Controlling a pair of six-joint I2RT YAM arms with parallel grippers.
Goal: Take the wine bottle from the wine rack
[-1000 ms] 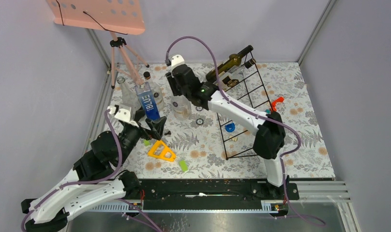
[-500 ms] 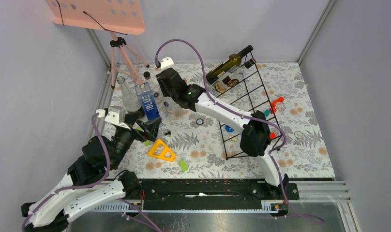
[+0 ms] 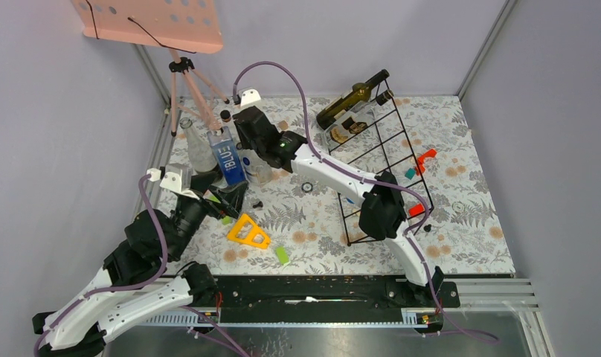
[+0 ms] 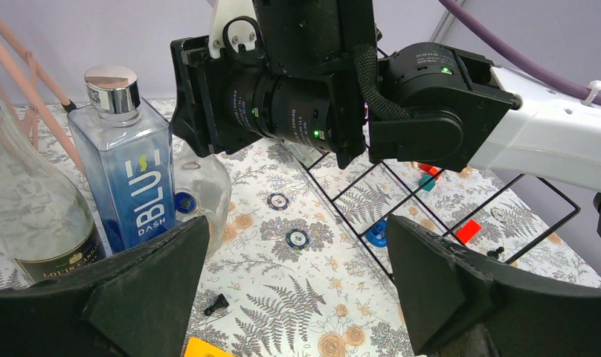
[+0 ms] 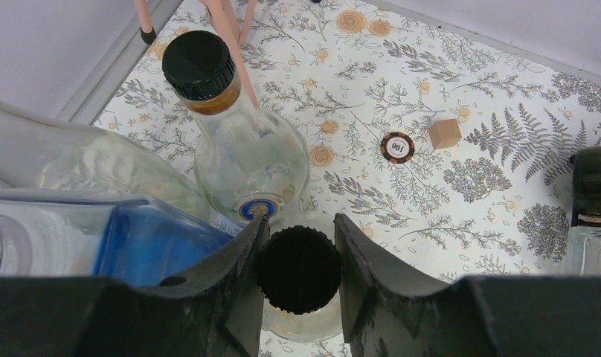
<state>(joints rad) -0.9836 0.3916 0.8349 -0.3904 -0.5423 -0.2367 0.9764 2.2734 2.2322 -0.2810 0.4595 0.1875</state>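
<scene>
Left end effector [image 4: 297,290] agape, right [image 5: 299,269] clamped

Black wine rack [image 3: 381,152], dark-green wine bottle [image 3: 349,100], blue bottle [image 3: 228,158], black-capped clear bottle [image 5: 297,269] — white tablecloth [image 3: 476,223] with grey ferns, orange blossoms

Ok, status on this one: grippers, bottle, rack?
Left gripper open, empty. Right gripper shut on the clear bottle by its cap, beside the blue bottle. Dark wine bottle lies on the wine rack, far end, no gripper near it.

Robotics lab, plain-walled cell [image 3: 558,111], alu rail [image 3: 491,290]
</scene>
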